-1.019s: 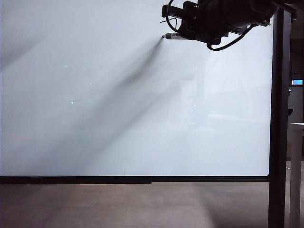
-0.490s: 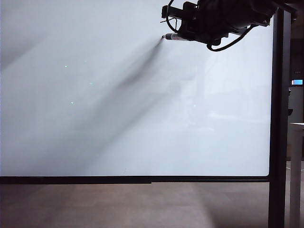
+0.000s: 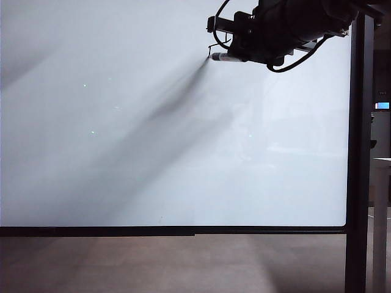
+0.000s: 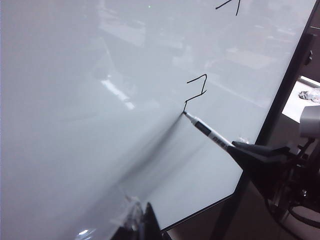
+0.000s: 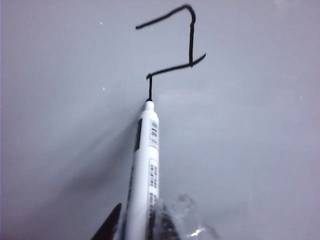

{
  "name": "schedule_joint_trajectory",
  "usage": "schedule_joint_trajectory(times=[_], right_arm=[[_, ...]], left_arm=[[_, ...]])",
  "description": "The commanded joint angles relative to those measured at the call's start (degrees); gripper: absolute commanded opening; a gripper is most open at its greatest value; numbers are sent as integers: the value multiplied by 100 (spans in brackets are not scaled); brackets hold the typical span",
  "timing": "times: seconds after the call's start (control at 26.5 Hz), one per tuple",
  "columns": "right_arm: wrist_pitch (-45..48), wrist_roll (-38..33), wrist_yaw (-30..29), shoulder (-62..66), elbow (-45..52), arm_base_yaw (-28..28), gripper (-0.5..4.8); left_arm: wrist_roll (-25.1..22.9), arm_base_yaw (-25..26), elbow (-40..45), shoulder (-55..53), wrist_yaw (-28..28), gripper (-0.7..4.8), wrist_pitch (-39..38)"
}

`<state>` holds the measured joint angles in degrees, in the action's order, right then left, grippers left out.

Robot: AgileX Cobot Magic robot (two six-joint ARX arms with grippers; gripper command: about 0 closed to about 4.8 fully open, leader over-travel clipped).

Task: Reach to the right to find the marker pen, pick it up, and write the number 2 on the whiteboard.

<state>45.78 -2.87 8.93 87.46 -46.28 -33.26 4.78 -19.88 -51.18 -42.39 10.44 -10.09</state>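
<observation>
The whiteboard point(image 3: 153, 152) fills the exterior view. My right gripper point(image 3: 239, 55) is at its upper right, shut on the marker pen point(image 3: 221, 57), a white barrel whose dark tip touches the board. In the right wrist view the marker pen point(image 5: 145, 165) stands between the fingers of my right gripper point(image 5: 137, 222), its tip at the lower end of the boxy black number 2 point(image 5: 191, 40). The left wrist view shows the same number 2 point(image 4: 205, 82), the marker pen point(image 4: 210, 134) and the right gripper point(image 4: 239, 148). My left gripper point(image 4: 141, 216) is well back from the whiteboard point(image 4: 75, 100), shut and holding nothing.
The board's black upright post point(image 3: 357, 152) stands at the right and its black lower frame point(image 3: 183, 231) runs across above the floor. A pale table edge point(image 3: 382, 162) lies beyond the post. Another black mark point(image 4: 227, 4) is on the board beyond the digit.
The right gripper has tipped and the pen tip has slid a little down the board, drawing a short downward stroke. The left arm has not moved.
</observation>
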Motion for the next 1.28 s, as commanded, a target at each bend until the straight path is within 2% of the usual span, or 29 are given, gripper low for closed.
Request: schedule_joint_trajectory(times=[0.04,0.72,1.28], right_arm=[[-74,9,35,-24,-26,-7,40],[-192,11,59,-24,-28,-7,39],[-208,7,688,-28,-28,-7,39]], left_arm=[[13,-4,-22,7,31,-5,70],[13,-4,-22,7,31,-5,68],[13,-4,-22,7,31,-5,66]])
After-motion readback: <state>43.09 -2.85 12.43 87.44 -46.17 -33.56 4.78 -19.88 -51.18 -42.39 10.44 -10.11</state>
